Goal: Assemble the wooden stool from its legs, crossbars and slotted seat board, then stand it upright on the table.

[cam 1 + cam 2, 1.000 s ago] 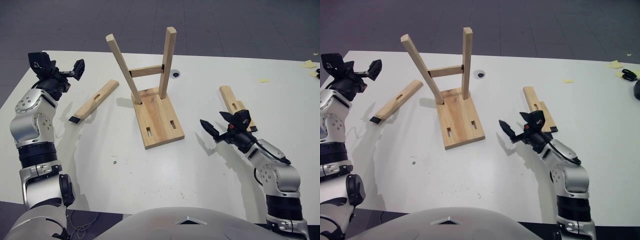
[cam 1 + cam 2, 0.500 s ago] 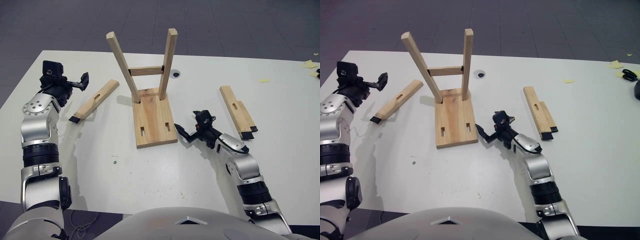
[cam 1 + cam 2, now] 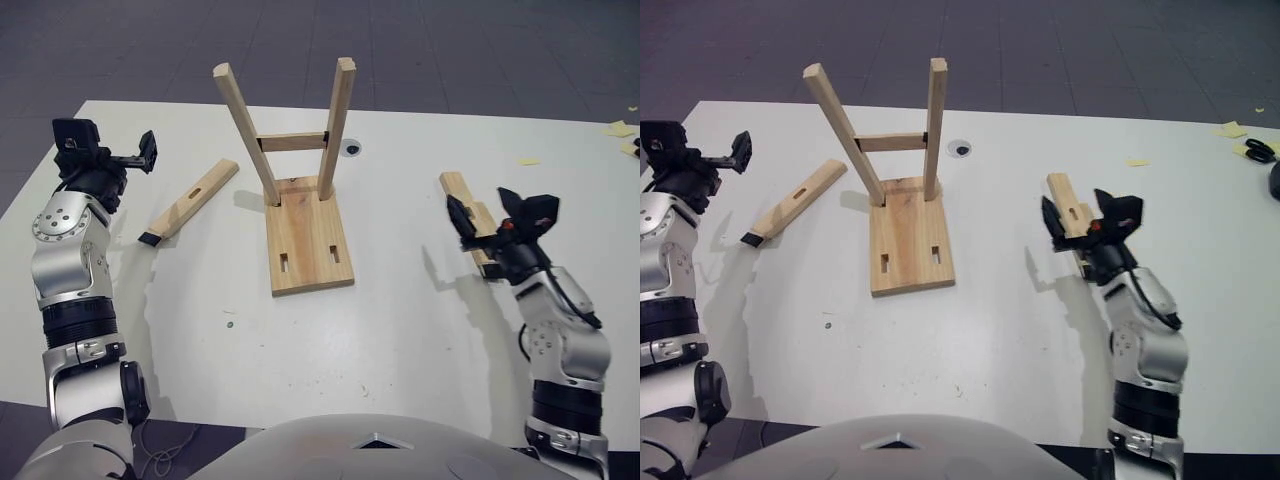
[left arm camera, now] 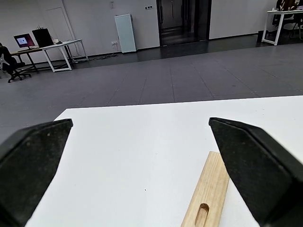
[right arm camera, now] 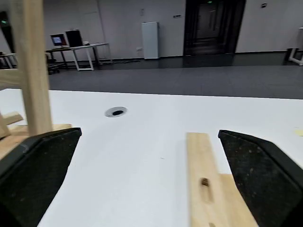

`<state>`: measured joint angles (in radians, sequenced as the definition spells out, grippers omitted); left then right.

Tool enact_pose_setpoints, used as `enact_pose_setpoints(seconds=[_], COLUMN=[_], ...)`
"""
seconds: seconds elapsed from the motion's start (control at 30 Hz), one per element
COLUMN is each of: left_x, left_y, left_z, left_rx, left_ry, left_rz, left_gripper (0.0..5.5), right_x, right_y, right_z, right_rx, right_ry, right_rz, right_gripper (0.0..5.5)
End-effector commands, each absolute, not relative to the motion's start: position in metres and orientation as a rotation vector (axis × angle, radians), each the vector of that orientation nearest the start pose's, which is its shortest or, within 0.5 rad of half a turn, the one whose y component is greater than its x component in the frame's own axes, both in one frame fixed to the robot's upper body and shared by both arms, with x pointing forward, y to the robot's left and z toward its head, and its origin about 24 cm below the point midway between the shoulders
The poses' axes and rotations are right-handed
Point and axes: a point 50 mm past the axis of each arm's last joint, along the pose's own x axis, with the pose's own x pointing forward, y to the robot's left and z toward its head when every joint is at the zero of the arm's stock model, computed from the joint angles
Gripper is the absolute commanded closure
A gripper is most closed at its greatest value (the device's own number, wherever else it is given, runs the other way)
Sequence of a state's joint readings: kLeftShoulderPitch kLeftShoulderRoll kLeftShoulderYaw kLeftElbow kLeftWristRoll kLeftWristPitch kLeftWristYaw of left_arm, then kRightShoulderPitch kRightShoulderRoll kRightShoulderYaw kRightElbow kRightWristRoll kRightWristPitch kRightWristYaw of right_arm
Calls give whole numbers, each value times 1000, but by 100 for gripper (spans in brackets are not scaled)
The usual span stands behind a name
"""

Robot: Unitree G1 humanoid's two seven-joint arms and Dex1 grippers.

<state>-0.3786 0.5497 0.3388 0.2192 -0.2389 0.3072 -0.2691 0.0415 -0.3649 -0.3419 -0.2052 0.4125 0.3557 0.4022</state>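
Observation:
The slotted seat board point(image 3: 308, 240) lies flat in the middle of the table. Two legs point(image 3: 248, 135) point(image 3: 336, 128) stand in its far slots, joined by a crossbar point(image 3: 292, 142). Its two near slots are empty. A loose slotted leg point(image 3: 190, 201) lies to its left, also the loose leg point(image 4: 208, 198) in the left wrist view. My left gripper point(image 3: 108, 150) hangs open above the table's left edge, left of that leg. At the right lie another loose leg point(image 3: 462, 200) and a short piece beside it. My right gripper point(image 3: 487, 212) hovers open just over them, nothing between its fingers point(image 5: 260, 170).
A round cable hole point(image 3: 351, 148) sits in the table behind the stool parts. Yellow paper notes point(image 3: 528, 160) lie at the far right, with a dark object point(image 3: 1274, 180) at the edge. The white table point(image 3: 250, 340) is bare in front of the seat board.
My right gripper swung in to the seat board's near end, which turned straight, then drew back right over the loose pieces. My left gripper dipped toward the left leg and returned leftward.

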Motion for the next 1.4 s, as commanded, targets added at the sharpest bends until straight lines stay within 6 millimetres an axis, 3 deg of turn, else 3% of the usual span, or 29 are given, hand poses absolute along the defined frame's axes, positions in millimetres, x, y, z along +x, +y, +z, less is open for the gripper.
enact_pose_setpoints(seconds=[0.03, 0.2, 0.37, 0.77, 0.87, 0.97, 1.23, 1.4], left_x=[305, 304, 306, 304, 304, 304, 304, 306], left_y=[303, 299, 298, 293, 293, 293, 289, 288], left_z=[131, 126, 125, 119, 118, 116, 114, 115], left_rx=[128, 134, 141, 141, 140, 140, 146, 156], left_ry=[57, 80, 86, 99, 101, 110, 125, 123], left_rz=[71, 51, 40, 30, 30, 29, 12, 8], left_gripper=[15, 15, 15, 15, 15, 15, 10, 10], right_x=[227, 228, 223, 226, 223, 214, 222, 205], right_y=[-296, -324, -331, -315, -310, -300, -291, -285], right_z=[76, 66, 50, 46, 37, 16, 23, 0], right_rx=[-49, -134, -210, -172, -157, -109, 25, 115], right_ry=[179, 246, 362, 375, 434, 609, 614, 786], right_rz=[18, -65, -26, 97, 106, 109, 20, 22], right_gripper=[10, 10, 10, 10, 10, 10, 140, 229])
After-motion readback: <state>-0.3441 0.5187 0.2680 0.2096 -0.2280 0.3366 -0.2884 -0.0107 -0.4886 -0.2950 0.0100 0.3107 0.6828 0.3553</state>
